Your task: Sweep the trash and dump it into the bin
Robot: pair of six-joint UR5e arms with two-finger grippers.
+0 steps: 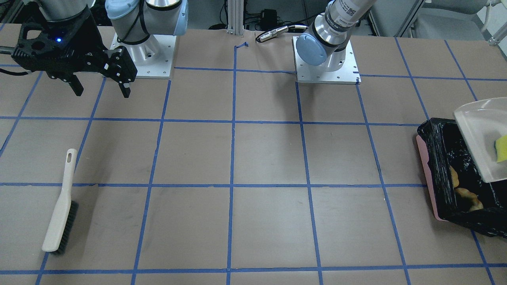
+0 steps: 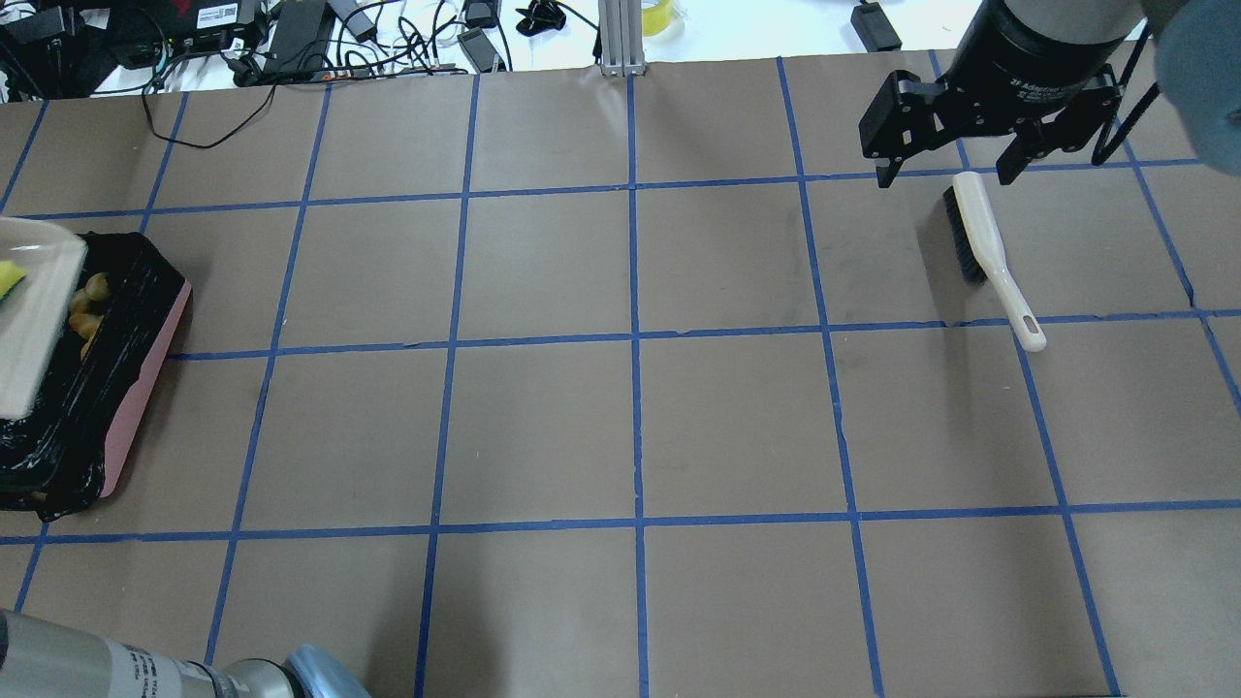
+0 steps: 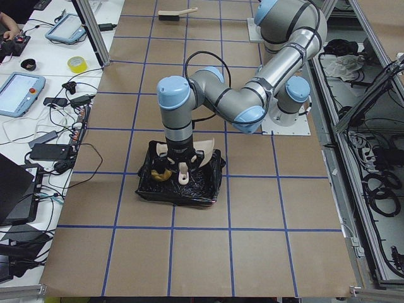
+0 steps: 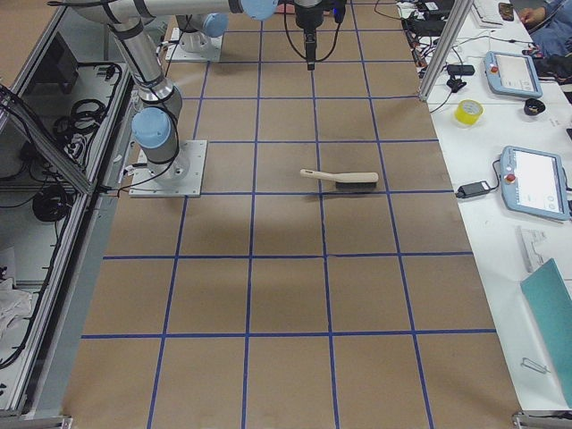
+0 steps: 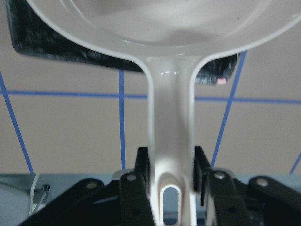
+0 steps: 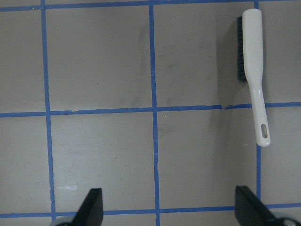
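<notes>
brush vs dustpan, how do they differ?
The brush lies loose on the table, apart from the open right end effector; the dustpan is clamped by its handle in the left end effector, tilted over the bin. The brush is narrow with dark bristles; the dustpan is a wide scoop holding a yellow-green sponge piece. Both are cream plastic with a slotted handle.

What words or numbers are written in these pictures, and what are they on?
"2F Adaptive": white print on the black collar of the right gripper. The rest of that line is too blurred to read.
Sticker on the left arm: printed lines and a square code, too small to read.
Brush, dustpan, bin: no writing shows.
</notes>
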